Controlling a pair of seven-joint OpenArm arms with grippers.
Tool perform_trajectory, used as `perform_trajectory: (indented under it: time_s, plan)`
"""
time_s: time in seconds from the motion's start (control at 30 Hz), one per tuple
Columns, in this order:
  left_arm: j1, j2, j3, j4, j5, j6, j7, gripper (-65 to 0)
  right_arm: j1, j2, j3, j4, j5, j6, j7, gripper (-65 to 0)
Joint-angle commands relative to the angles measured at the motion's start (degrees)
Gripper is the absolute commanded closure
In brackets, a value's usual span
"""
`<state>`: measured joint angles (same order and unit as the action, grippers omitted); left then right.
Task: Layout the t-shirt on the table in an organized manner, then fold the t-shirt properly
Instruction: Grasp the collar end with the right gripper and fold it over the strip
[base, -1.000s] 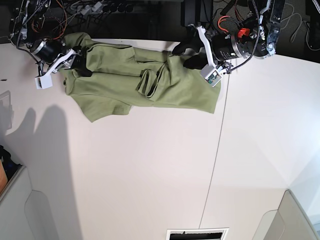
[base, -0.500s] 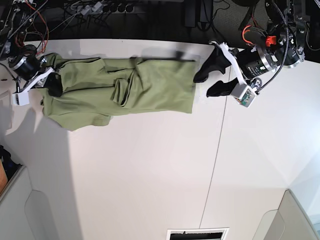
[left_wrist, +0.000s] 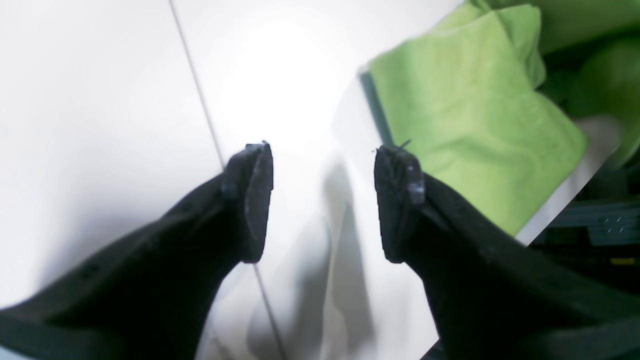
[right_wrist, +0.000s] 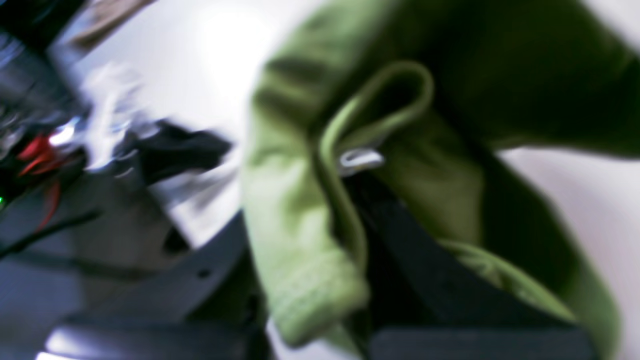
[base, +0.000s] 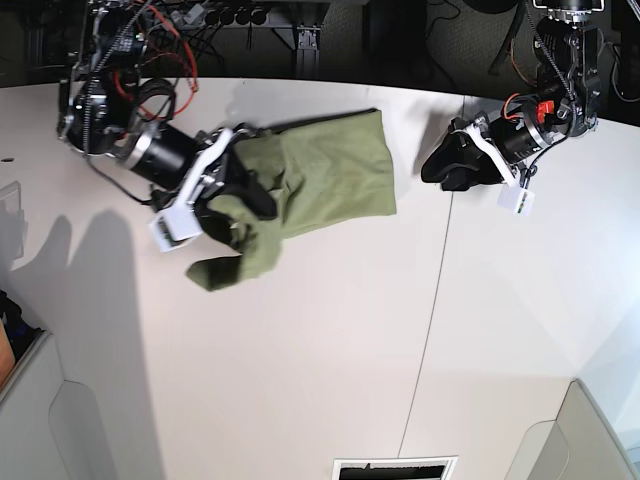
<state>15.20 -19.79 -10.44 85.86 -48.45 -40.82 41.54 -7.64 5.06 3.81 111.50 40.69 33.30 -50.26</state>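
Your right tool (base: 245, 195) grips the bunched shirt (base: 330, 175); its wrist view alone shows the white tag (right_wrist: 361, 158). Left tool (left_wrist: 322, 200) hangs released over the desk (base: 300, 350)

From my base view, a dark strip beyond the work surface runs along twelve o'clock, crowded with a black power strip (base: 215, 14) and tangled black cables (base: 440, 30). Pale grey plastic bins sit at the corners: one at seven o'clock (base: 45, 420), another at five o'clock (base: 575, 435). A small rectangular slotted vent (base: 395, 468) lies at six o'clock. Light falls from above, throwing soft grey shadows (base: 100, 300) toward nine o'clock. The right wrist view is too blurred to show more of the room.
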Motion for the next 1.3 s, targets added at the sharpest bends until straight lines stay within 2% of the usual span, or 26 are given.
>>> perform_trajectory:
  time_s: [0.0, 0.07, 0.13, 0.17, 0.23, 0.27, 0.3, 0.47, 0.63, 0.73, 1.0, 1.1, 1.2, 1.27]
  plan:
    - [-0.1, -0.2, 0.4, 0.0, 2.0, 0.8, 2.4, -35.7, 0.6, -0.7, -2.5, 0.4, -1.0, 1.0, 1.2, 0.0]
    - [-0.3, -0.2, 1.0, 0.0, 2.0, 0.8, 2.4, -35.7, 0.6, -2.2, -8.3, -0.7, -6.4, 1.0, 1.9, 0.0]
    - [-0.3, -0.2, 1.5, 0.0, 2.0, 0.8, 2.4, -35.7, 0.6, -2.3, -12.9, -1.9, -11.1, 0.1, 2.9, 0.0]
    - [-0.2, -0.2, 1.6, 0.0, 2.0, 0.8, 2.4, -35.7, 0.6, -2.3, -14.7, -2.4, -13.0, -0.2, 3.1, -4.9]
    - [-0.3, -0.2, 1.6, 0.0, 2.0, 0.8, 2.4, -35.7, 0.6, -2.0, -17.0, -2.7, -14.7, -0.6, 3.3, -25.3]
    - [-0.3, -0.3, 1.6, 0.0, 2.0, 0.8, 2.4, -35.7, 0.6, -1.9, -17.6, -2.7, -14.8, -0.6, 3.3, -32.6]
    - [-0.5, -0.2, 1.6, 0.0, 2.0, 0.8, 2.5, -35.7, 0.7, -1.9, -17.8, -2.7, -14.7, -0.6, 3.4, -36.1]
    - [-0.7, -0.6, 1.4, 0.0, 0.9, 0.8, 3.5, -35.7, 1.4, -1.9, -17.8, -1.9, -11.5, -0.5, 4.5, -36.4]
    - [-1.1, -3.3, 1.0, 0.1, -5.0, 0.8, 3.9, -35.7, 3.4, -2.4, -17.8, 0.5, -10.6, -0.5, 4.7, -36.4]
    - [-1.8, -4.7, 0.6, 0.2, -5.8, 0.8, 4.8, -35.7, 4.3, -2.7, -17.8, 0.5, -9.6, -0.5, 4.7, -36.4]
    - [-2.8, -10.0, -3.0, 0.6, -9.7, 0.8, 6.8, -35.7, 7.2, -7.1, -16.3, 0.7, -8.7, -0.5, 4.6, -36.4]
    - [-3.0, -10.9, -5.4, 1.0, -10.1, 0.8, 6.8, -35.7, 8.2, -8.6, -16.6, 0.6, -7.2, -0.3, 4.3, -36.4]
    - [-3.0, -11.0, -7.6, 1.6, -10.5, 0.8, 8.0, -35.7, 9.3, -8.9, -17.2, 0.6, -8.4, -0.3, 4.2, -36.4]
    - [-2.9, -11.6, -8.8, 1.9, -13.0, 0.8, 10.3, -35.6, 10.4, -8.9, -17.0, 0.6, -12.0, -0.8, 4.6, -36.4]
